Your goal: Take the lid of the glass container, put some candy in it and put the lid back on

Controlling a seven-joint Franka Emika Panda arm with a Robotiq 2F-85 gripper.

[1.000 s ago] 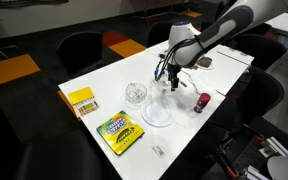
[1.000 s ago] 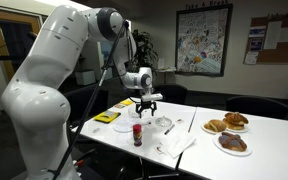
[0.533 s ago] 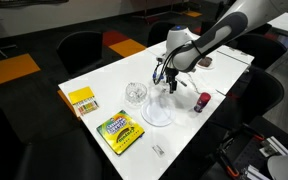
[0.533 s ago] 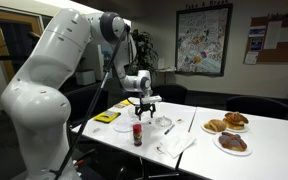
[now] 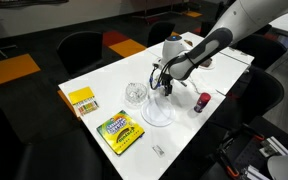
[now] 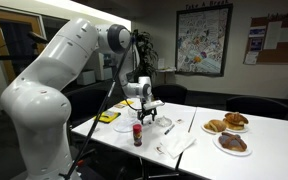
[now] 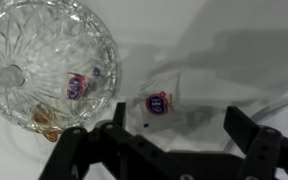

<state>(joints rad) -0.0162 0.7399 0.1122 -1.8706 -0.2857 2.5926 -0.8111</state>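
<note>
The cut-glass container [image 7: 39,45] fills the wrist view's upper left, covered by its clear lid, with wrapped candy [image 7: 76,87] inside. It also shows in an exterior view [image 5: 135,94]. One loose wrapped candy [image 7: 159,103] with a red and blue mark lies on the white table beside the bowl. My gripper [image 7: 181,120] is open and empty, low over the table, its fingers on either side of this candy. It shows in both exterior views [image 5: 165,88] [image 6: 147,114]. A pale round dish [image 5: 157,113] lies next to the bowl.
A red-capped bottle [image 5: 201,102] stands close to the gripper. A green-yellow box [image 5: 118,132] and a yellow box [image 5: 82,100] lie toward the table's near end. Plates of brown food [image 6: 231,142] sit at the far end. Chairs ring the table.
The arm has bent lower and the gripper has come down toward the table beside the glass bowl. Nothing on the table has moved.
</note>
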